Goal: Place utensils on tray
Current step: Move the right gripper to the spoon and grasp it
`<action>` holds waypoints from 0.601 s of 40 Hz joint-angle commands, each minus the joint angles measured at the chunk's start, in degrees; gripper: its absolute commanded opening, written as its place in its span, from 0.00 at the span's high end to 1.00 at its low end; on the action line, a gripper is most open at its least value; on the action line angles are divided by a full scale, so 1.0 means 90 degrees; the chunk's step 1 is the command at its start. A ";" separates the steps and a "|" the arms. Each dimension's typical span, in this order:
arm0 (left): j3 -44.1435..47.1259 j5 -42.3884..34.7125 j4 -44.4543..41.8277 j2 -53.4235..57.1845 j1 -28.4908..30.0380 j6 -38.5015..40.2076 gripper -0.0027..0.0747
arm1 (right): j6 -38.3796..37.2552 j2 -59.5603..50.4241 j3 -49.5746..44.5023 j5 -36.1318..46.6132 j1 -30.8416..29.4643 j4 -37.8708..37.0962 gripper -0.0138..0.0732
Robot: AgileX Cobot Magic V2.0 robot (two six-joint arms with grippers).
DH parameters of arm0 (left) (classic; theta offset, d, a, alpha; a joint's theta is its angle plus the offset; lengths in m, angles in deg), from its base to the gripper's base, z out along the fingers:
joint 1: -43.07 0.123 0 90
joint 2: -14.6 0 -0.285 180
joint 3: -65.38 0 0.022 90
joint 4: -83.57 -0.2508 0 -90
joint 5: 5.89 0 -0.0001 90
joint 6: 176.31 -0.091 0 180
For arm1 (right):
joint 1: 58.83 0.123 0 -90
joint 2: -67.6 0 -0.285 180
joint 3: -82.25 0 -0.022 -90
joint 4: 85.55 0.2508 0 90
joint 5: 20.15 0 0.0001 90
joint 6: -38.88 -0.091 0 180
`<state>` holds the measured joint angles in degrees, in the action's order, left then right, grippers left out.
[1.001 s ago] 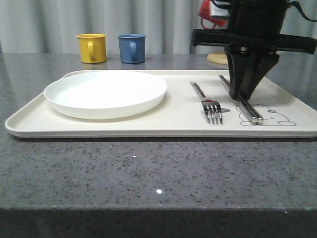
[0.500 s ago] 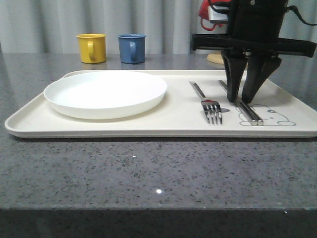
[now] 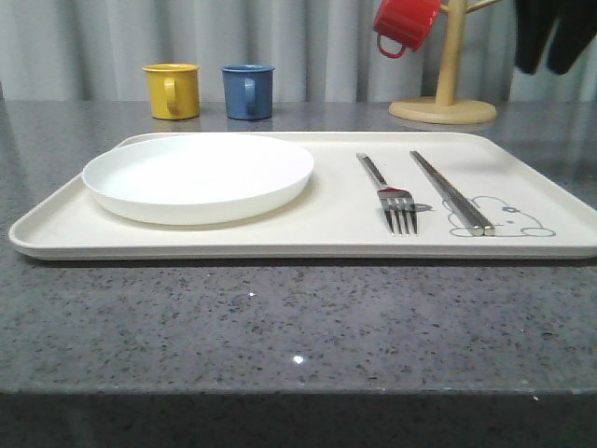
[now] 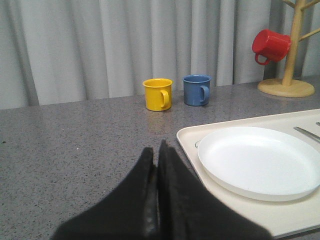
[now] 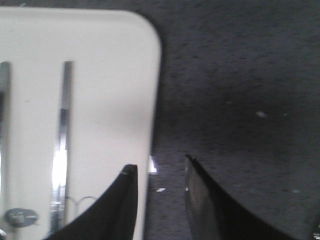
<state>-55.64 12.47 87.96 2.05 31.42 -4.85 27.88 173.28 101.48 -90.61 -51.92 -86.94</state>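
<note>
The cream tray [image 3: 326,233] lies across the table, with the white plate [image 3: 198,173] on its left half. The fork [image 3: 390,191] and the pair of chopsticks [image 3: 450,189] lie side by side on its right half, by the rabbit drawing [image 3: 508,217]. My right gripper [image 3: 550,47] hangs open and empty, high over the tray's far right. In its wrist view the right gripper [image 5: 160,167] straddles the tray edge [image 5: 150,100], with the chopsticks [image 5: 62,130] beside it. My left gripper [image 4: 157,150] is shut on nothing over bare table, left of the tray [image 4: 187,137] and plate [image 4: 260,160].
A yellow mug [image 3: 173,90] and a blue mug [image 3: 248,91] stand behind the tray. A red mug [image 3: 403,23] hangs on a wooden mug tree [image 3: 444,103] at the back right. A grey curtain closes off the back.
My right gripper opened off the chopsticks, then rose up and to the right, away from the tray. The chopsticks stay lying on the tray.
</note>
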 commanded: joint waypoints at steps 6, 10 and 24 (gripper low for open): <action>-0.0163 -0.0505 0.0078 -0.0076 0.0015 0.0057 0.99 | 0.1462 -0.0457 0.0159 -0.0677 -0.1529 -0.0136 0.53; -0.0163 -0.0505 0.0078 -0.0076 0.0015 0.0057 0.99 | 0.1861 -0.0315 0.0159 -0.0677 -0.2030 -0.0127 0.53; -0.0163 -0.0505 0.0078 -0.0076 0.0015 0.0057 0.99 | 0.2371 0.0609 0.0159 -0.0616 -0.2425 0.0371 0.53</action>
<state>-55.64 12.47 87.96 2.05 31.42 -4.85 48.29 179.97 101.48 -91.31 -73.37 -84.36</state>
